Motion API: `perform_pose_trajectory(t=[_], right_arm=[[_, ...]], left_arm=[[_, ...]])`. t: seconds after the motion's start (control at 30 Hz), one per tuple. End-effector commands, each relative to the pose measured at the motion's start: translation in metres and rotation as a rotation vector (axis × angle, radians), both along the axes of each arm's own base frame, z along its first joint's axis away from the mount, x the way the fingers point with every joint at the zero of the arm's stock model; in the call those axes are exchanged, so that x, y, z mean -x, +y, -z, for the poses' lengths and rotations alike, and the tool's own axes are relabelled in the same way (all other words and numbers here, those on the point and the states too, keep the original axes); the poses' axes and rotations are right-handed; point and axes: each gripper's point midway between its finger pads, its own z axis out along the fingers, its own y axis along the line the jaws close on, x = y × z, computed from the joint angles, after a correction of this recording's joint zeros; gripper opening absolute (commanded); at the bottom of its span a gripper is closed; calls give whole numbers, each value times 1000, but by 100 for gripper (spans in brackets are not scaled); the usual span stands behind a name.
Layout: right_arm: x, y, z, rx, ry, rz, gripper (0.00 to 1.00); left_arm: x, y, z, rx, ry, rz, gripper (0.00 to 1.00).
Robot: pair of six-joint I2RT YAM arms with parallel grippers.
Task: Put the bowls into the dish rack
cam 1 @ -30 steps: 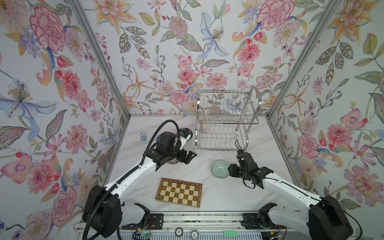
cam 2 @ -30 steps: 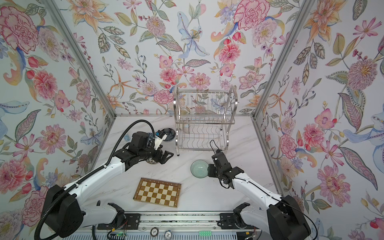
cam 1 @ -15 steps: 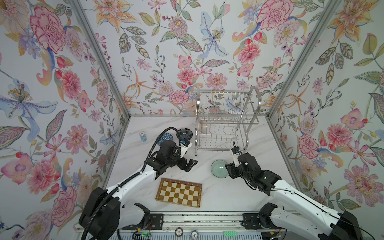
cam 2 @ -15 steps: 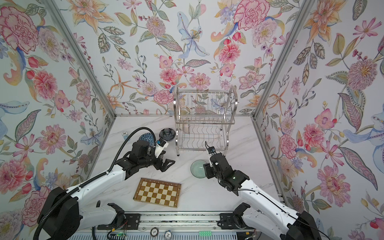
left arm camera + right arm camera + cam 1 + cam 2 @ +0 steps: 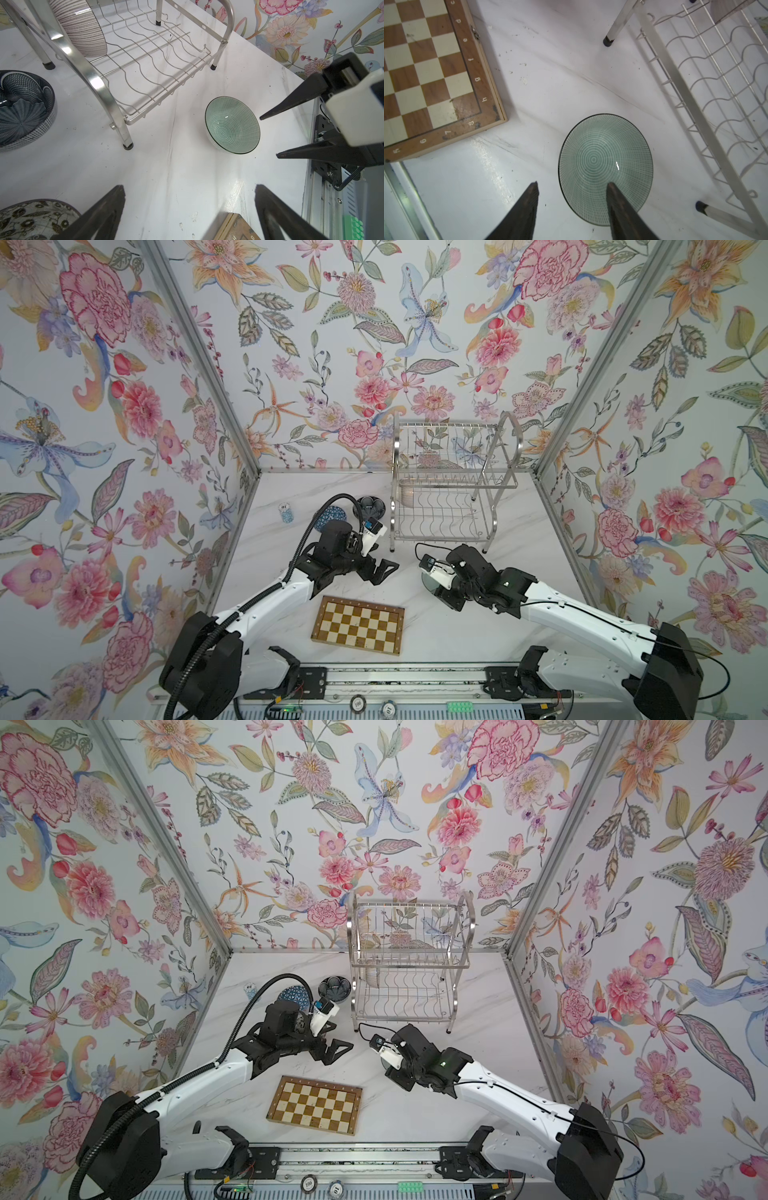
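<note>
A pale green bowl (image 5: 605, 166) sits upright on the white table in front of the dish rack (image 5: 449, 489). My right gripper (image 5: 572, 185) is open and points down at the bowl's near rim, one finger over the inside and one outside it. In both top views the right wrist hides most of this bowl (image 5: 428, 581). My left gripper (image 5: 190, 188) is wide open and holds nothing, left of the green bowl (image 5: 232, 124). A line-patterned bowl (image 5: 81, 27) stands on edge in the rack's lower tier. A dark navy bowl (image 5: 371, 506), a blue lattice bowl (image 5: 332, 514) and a black-and-white floral bowl (image 5: 31, 218) sit left of the rack.
A checkered wooden board (image 5: 359, 624) lies at the front middle, close to both grippers. A small patterned cup (image 5: 286, 512) stands at the left near the wall. The rack's legs and arched frame (image 5: 93, 83) rise just behind the green bowl. Flowered walls close in three sides.
My right wrist has swung up and over the green bowl, its fingers now pointing down at the rim. My left gripper has drawn back from the rack toward the front, still open.
</note>
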Motion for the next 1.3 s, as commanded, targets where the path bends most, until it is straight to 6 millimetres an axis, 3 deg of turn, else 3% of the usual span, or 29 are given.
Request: perform_pose_trajectory(t=[0.0, 0.37, 0.83, 1.27], right_arm=[[8, -3, 10, 102, 24, -91, 52], [-3, 6, 31, 200, 23, -102, 46], [-15, 7, 53, 305, 37, -83, 32], [-18, 4, 65, 369, 48, -51, 25]], left_arm=[[-7, 2, -7, -6, -6, -21, 99], [-34, 31, 3, -123, -28, -185, 99], [-53, 56, 11, -226, -45, -311, 99], [-56, 59, 14, -240, -42, -334, 99]])
